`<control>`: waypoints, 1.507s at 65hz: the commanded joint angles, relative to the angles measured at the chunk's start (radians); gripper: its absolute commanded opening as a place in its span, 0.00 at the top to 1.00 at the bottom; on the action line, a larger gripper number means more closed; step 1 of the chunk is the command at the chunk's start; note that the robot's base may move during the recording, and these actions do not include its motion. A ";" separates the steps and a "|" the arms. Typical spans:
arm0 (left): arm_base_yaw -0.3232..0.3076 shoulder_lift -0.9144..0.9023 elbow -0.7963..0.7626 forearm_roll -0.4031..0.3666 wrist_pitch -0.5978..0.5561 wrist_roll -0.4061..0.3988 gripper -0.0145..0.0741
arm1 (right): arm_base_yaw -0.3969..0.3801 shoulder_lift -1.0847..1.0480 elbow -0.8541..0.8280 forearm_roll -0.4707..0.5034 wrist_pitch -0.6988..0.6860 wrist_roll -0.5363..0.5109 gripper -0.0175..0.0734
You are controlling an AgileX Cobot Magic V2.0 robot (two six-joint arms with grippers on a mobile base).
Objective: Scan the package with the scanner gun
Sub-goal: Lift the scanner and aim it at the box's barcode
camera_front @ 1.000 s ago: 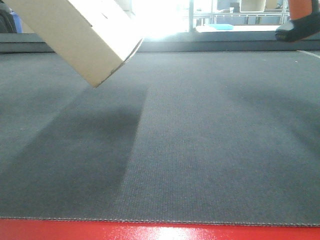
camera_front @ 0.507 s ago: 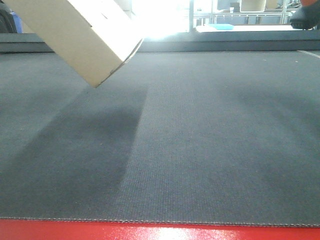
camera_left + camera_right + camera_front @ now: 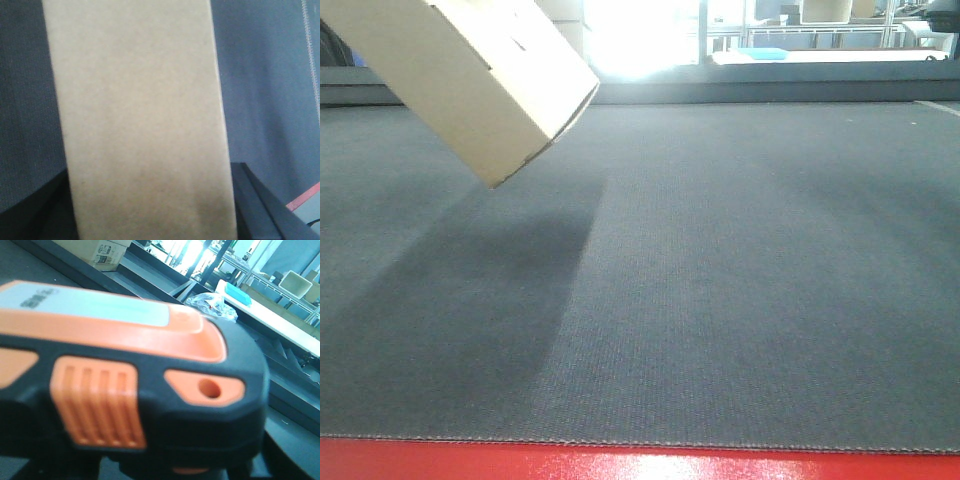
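left tool [image 3: 150, 215]: fingers [image 3: 262, 200] clamp package [image 3: 135, 110] sides | right tool [image 3: 150, 469]: grips scanner gun [image 3: 125, 385]

Nothing can be read with certainty. On the scanner gun [image 3: 135, 390], a pale label strip [image 3: 90, 309] runs along the top, and a few dark characters near its left end are too blurred to be made out. On a tan box [image 3: 82, 246] in the background of the right wrist view, a white printed panel [image 3: 107, 250] with dark marks is too small to be read. On the package [image 3: 470, 80], only plain tan cardboard is shown.
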 commanded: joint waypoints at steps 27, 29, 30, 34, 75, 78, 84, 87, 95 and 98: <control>0.000 -0.011 -0.003 -0.036 -0.004 -0.005 0.96 | -0.004 0.022 -0.019 0.190 -0.048 -0.003 0.98; 0.000 -0.011 -0.003 -0.038 -0.004 -0.005 0.96 | -0.001 0.027 -0.019 0.190 -0.045 -0.003 0.98; 0.000 -0.011 -0.003 -0.038 -0.004 -0.005 0.96 | -0.001 0.029 -0.019 0.190 -0.043 -0.003 0.98; 0.000 -0.011 -0.003 -0.040 -0.004 -0.005 0.96 | -0.001 0.046 -0.019 0.190 -0.031 -0.003 0.98; 0.000 -0.011 -0.003 -0.040 -0.004 -0.005 0.96 | -0.011 0.137 -0.020 0.193 -0.039 -0.003 0.98; 0.000 -0.011 -0.003 -0.040 -0.004 -0.005 0.96 | -0.011 0.137 -0.020 0.193 -0.039 -0.003 0.98; 0.000 -0.011 -0.003 -0.040 -0.004 -0.005 0.96 | -0.011 0.137 -0.020 0.193 -0.039 -0.003 0.98; 0.000 -0.011 -0.003 -0.040 -0.004 -0.005 0.96 | -0.011 0.137 -0.020 0.193 -0.039 -0.003 0.98; 0.000 -0.011 -0.003 -0.040 -0.004 -0.005 0.96 | -0.011 0.135 -0.020 0.193 -0.039 -0.003 0.98; 0.000 -0.011 -0.003 -0.040 -0.004 -0.005 0.96 | -0.011 0.135 -0.020 0.193 -0.039 -0.003 0.98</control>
